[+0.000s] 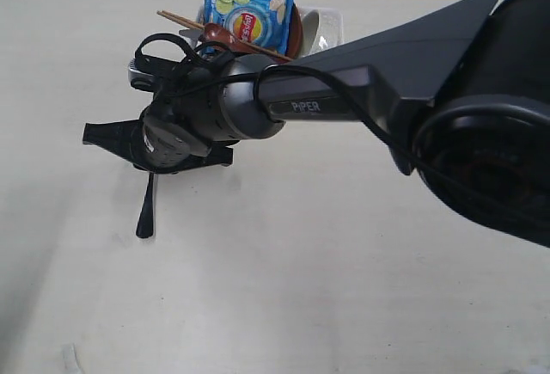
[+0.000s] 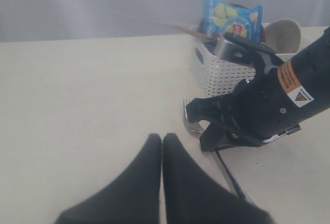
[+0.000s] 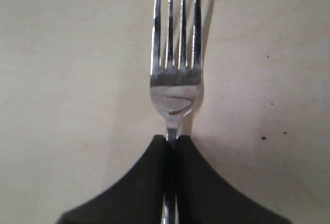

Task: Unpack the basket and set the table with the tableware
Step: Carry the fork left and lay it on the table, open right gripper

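I see the right gripper (image 3: 172, 141) clamped on the fork (image 3: 175, 92), tines pointing straight ahead along its fingers; the left gripper (image 2: 162, 142) is pressed together.

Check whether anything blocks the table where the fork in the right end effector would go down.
Nothing visible does. The right end effector is shut on the neck of the fork, and the table around its tines is bare. The basket stands apart from it, clear of that spot.

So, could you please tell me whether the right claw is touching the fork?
Touching. The right wrist view shows the right claw shut on the fork, clamping its narrow neck from both sides with no gap visible.
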`<state>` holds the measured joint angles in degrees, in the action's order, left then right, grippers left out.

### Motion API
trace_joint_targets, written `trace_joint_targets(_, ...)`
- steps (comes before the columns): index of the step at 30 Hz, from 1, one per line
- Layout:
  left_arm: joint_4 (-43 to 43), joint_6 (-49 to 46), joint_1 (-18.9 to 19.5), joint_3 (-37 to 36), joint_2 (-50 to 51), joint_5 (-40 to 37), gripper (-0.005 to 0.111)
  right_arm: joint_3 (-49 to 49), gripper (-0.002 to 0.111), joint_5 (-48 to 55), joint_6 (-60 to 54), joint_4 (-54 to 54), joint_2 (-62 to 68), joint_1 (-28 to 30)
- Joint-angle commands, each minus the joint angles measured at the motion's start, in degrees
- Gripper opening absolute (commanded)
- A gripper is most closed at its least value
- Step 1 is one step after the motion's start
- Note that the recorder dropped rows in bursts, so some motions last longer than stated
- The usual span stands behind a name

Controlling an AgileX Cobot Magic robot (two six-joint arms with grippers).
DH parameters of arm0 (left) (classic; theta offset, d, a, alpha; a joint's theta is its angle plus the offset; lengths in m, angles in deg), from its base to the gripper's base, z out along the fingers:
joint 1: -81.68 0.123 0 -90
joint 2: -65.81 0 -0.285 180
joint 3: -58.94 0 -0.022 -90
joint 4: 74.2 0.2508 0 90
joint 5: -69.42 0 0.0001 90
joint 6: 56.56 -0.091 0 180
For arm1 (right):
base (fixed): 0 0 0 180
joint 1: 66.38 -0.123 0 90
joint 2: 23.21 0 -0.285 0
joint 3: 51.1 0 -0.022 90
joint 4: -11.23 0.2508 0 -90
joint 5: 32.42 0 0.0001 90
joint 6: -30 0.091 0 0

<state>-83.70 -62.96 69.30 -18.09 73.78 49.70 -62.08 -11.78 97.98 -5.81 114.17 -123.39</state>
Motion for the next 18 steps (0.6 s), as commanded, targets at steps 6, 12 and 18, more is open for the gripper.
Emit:
trace_joint_targets(6, 0.0, 0.2, -0.3, -0.2, -0.2, 0.1, 0.000, 0.0, 0.033, -1.9, 0.2, -0.5, 0.6, 0.2)
trace_joint_targets(12, 0.0, 0.2, -0.3, -0.2, -0.2, 0.1, 0.000, 0.0, 0.033, -3.2, 0.1, -0.4, -0.8, 0.2)
trace_joint_targets(18, 0.2, 0.2, -0.3, -0.2, -0.2, 0.1, 0.000, 0.0, 0.033, -3.2, -0.2, -8.0, -6.8, 0.9)
